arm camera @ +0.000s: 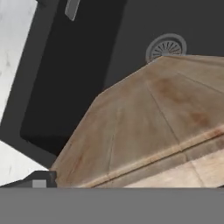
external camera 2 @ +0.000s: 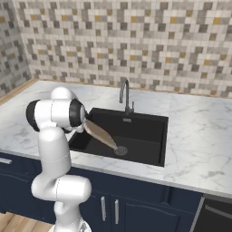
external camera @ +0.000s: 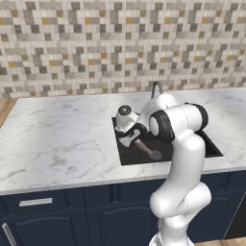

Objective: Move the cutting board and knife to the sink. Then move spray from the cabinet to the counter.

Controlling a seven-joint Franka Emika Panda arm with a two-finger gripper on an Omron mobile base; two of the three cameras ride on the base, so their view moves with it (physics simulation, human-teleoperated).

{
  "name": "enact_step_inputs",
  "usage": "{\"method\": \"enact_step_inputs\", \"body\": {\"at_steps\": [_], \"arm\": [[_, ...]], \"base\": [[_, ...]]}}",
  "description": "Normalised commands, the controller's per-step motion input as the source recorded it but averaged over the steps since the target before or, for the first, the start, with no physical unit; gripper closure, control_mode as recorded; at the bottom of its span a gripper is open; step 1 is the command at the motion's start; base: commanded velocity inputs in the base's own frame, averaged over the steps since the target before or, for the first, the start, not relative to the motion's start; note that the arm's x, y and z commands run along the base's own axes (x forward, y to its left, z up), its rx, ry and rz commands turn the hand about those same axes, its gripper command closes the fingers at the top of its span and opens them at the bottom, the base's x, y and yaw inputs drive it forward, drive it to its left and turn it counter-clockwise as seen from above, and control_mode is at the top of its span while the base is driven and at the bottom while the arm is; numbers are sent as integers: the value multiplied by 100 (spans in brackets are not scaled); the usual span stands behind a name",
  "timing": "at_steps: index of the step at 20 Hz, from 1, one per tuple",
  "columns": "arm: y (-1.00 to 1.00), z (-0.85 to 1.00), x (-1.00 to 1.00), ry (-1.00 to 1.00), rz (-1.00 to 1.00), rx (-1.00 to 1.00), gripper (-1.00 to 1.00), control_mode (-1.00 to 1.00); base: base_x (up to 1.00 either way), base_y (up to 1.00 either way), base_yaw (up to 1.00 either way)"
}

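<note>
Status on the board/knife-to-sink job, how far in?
Done, nearly: the cutting board lies tilted inside the sink, its far end by the drain. In hand: the gripper holds the board's upper end. Left: knife and spray, neither visible here.

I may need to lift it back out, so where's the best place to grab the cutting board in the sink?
Probably the raised upper end of the cutting board, from above: it leans tilted in the sink, lower end near the drain, so that edge stands clear of the basin.
</note>
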Motion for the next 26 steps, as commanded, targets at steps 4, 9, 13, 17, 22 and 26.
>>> {"method": "enact_step_inputs", "body": {"at_steps": [4, 9, 13, 17, 22, 26], "arm": [[0, -68, -38, 10, 6, -30, -100, -100], [-17, -87, -26, 11, -19, -30, -100, -100], [-63, -30, 14, 23, -73, -1, -100, -100], [-48, -7, 15, 7, -76, 1, -100, -100], [-72, -9, 3, 11, -61, 8, -100, -100], [-66, -11, 1, 2, -56, 10, -100, -100]], "base": [[0, 0, 0], [0, 0, 0], [0, 0, 0], [0, 0, 0], [0, 0, 0], [0, 0, 0]]}}
